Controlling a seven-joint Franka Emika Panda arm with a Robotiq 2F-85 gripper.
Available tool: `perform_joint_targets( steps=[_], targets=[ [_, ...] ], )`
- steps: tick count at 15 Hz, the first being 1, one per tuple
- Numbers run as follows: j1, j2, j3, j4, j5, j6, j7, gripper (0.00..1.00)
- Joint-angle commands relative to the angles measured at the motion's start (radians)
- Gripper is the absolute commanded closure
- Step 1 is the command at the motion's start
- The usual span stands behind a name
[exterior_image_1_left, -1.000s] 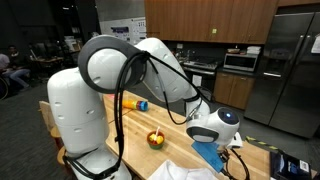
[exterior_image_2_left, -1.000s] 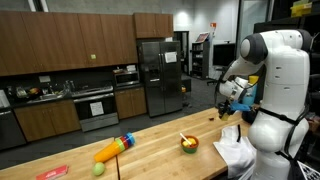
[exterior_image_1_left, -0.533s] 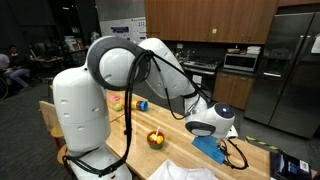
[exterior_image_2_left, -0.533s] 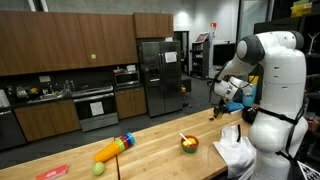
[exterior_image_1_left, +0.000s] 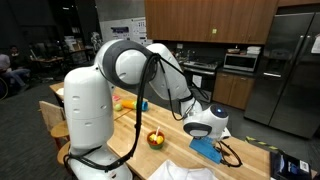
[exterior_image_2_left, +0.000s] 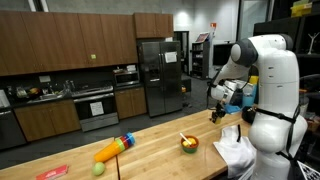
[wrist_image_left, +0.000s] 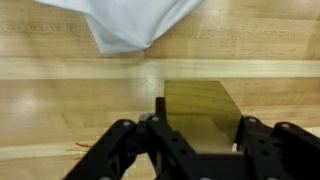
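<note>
Pincer (wrist_image_left: 198, 128) clenched on an olive block (wrist_image_left: 198, 100), I hold it above the tabletop (wrist_image_left: 60, 100), clear of the white cloth (wrist_image_left: 130, 25) at its edge, avoiding snags.

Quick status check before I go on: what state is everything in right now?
gripper: shut on the olive block.
olive block: clamped between the fingers.
white cloth: crumpled, lying on the table.
bowl: upright, something yellow inside.
fridge: doors closed.
</note>
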Motion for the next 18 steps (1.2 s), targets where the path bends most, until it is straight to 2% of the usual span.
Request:
perform_joint_targets(
  steps=[1,10,16,17,18],
  targets=[
    [-0.005,0.039,0.011,0.019,0.017,0.004,-0.034,0.71],
    [-0.014,0.112,0.057,0.015,0.092,0.015,-0.087,0.71],
    [-0.010,0.141,0.065,-0.003,0.131,0.042,-0.105,0.71],
    [-0.010,0.138,0.064,-0.009,0.131,0.043,-0.102,0.62],
    [0.001,0.137,0.056,-0.018,0.117,0.053,-0.073,0.21]
  ],
)
